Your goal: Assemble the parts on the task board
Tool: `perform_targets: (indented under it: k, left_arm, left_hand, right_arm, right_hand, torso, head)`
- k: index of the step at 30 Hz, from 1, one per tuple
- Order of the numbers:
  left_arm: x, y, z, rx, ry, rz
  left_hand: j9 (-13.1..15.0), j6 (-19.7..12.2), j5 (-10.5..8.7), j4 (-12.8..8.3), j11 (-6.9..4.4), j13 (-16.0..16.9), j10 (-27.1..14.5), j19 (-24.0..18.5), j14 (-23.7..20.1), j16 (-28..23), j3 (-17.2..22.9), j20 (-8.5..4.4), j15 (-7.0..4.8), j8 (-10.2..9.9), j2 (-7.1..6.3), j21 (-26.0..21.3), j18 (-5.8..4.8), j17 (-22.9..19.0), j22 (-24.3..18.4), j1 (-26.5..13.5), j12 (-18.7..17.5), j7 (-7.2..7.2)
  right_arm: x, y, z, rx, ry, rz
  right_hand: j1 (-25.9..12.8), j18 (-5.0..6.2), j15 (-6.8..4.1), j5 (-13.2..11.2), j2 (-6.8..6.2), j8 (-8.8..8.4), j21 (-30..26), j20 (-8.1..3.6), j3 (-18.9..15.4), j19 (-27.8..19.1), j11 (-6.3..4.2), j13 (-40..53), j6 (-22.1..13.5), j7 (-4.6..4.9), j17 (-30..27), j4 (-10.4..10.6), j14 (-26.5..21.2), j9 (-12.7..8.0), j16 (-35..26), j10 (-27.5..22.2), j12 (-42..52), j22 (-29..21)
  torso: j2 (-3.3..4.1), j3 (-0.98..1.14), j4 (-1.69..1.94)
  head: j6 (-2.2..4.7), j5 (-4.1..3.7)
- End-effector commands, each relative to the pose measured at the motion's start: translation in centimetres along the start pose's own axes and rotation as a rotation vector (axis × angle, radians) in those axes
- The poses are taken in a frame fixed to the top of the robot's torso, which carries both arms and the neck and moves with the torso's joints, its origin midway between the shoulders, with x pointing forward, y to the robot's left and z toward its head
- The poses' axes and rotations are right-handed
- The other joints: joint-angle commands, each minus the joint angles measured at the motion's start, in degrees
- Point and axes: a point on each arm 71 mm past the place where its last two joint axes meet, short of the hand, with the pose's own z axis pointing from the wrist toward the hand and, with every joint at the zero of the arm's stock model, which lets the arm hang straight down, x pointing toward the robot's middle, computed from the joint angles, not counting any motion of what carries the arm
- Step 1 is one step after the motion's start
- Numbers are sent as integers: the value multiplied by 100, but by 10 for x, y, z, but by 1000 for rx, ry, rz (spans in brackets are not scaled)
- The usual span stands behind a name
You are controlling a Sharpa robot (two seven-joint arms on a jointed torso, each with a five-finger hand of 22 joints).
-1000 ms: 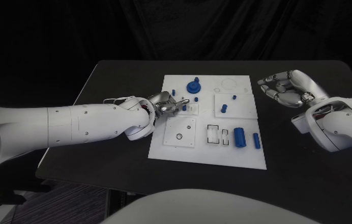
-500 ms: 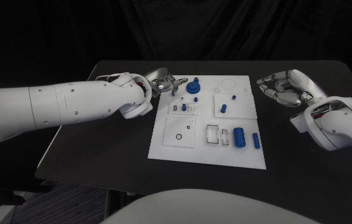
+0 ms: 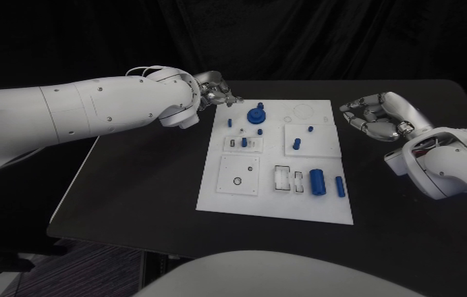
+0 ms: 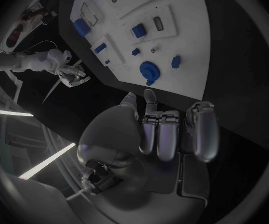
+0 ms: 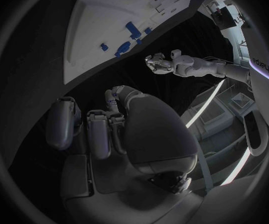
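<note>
We see the left hand (image 3: 216, 94) just off the white board's (image 3: 224, 196) far left corner, above the black table (image 3: 136, 189), fingers curled in and holding nothing. Blue parts (image 3: 257, 115) sit scattered on the board. Beyond its far right corner, our right hand (image 3: 378, 117) also has its fingers curled in, empty.

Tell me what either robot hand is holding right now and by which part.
Nothing is held. The left robot hand and the right robot hand both have fingers curled in, off the board.
</note>
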Motion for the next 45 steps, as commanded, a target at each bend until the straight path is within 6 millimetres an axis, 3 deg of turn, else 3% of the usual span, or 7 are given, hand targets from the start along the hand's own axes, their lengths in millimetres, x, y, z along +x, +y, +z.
perform_targets:
  k: [1,12,18,25,30,38,45]
  left_arm:
    - [3,6,6,-96,107,81]
    - [4,1,24,-159,180,142]
    - [6,-1,29,-163,200,155]
    - [6,0,31,-186,223,169]
    - [6,1,32,-194,227,171]
    - [5,3,34,-203,222,170]
    - [6,3,35,-206,233,175]
  left_hand:
    - [7,-166,-198,79,77,1490,616,71,616,15,-7,55,50,-153,-1,-72,-26,1509,1134,-4,-26,64]
    - [0,-117,-705,434,161,1490,616,41,616,15,-175,148,133,-380,-43,-137,-7,1509,1112,-440,-26,149]
    - [1,-109,-715,450,161,1490,616,40,616,15,-183,149,133,-384,-41,-140,-6,1509,1111,-462,-26,148]
    - [-79,-91,-649,435,162,1490,616,12,616,15,-158,152,134,-485,-13,-201,8,1509,1092,-454,-26,148]
    - [-125,-61,-585,405,162,1490,616,7,616,15,-130,154,135,-536,-7,-210,10,1509,1089,-415,-26,147]
    - [-153,1,-502,355,157,1490,616,7,616,15,-93,153,133,-565,-10,-211,10,1509,1089,-354,-26,140]
    - [-165,23,-377,282,152,1490,616,-7,616,15,-35,150,128,-601,-8,-243,18,1509,1079,-272,-26,134]
  right_arm:
    - [1,-1,0,13,6,2]
    - [1,-1,-1,14,8,3]
    - [1,-1,-2,14,8,4]
    - [1,-1,-2,15,10,5]
    - [1,-1,-2,14,11,6]
    - [1,-1,-3,16,11,6]
    - [1,-1,-2,15,14,6]
  right_hand:
    - [-60,33,13,40,18,-3,-28,7,17,-46,35,1335,9,0,1111,2,447,-5,-35,411,-17,660]
    - [-66,35,13,41,22,-3,-34,7,23,-49,35,1333,9,0,1105,0,444,-6,-42,409,-18,658]
    - [-66,35,13,41,22,-3,-34,7,23,-49,35,1333,9,0,1105,0,444,-6,-42,409,-18,658]
    - [-66,35,13,41,22,-3,-34,7,23,-49,35,1333,9,0,1105,0,444,-6,-42,409,-18,658]
    - [-66,35,13,41,22,-3,-34,7,23,-49,35,1333,9,0,1105,0,444,-6,-42,409,-18,658]
    - [-66,35,13,41,22,-3,-34,7,23,-49,35,1333,9,0,1105,0,444,-6,-42,409,-18,658]
    - [-66,35,13,41,22,-3,-34,7,23,-49,35,1333,9,0,1105,0,444,-6,-42,409,-18,658]
  torso:
    - [4,-4,1]
    - [18,-12,-4]
    - [15,-9,6]
    - [31,-20,1]
    - [16,-10,-12]
    - [11,-1,13]
    - [10,-5,1]
  head:
    - [-1,20]
    - [-1,40]
    - [-1,25]
    - [-1,68]
    - [-1,78]
    - [-1,39]
    - [-1,44]
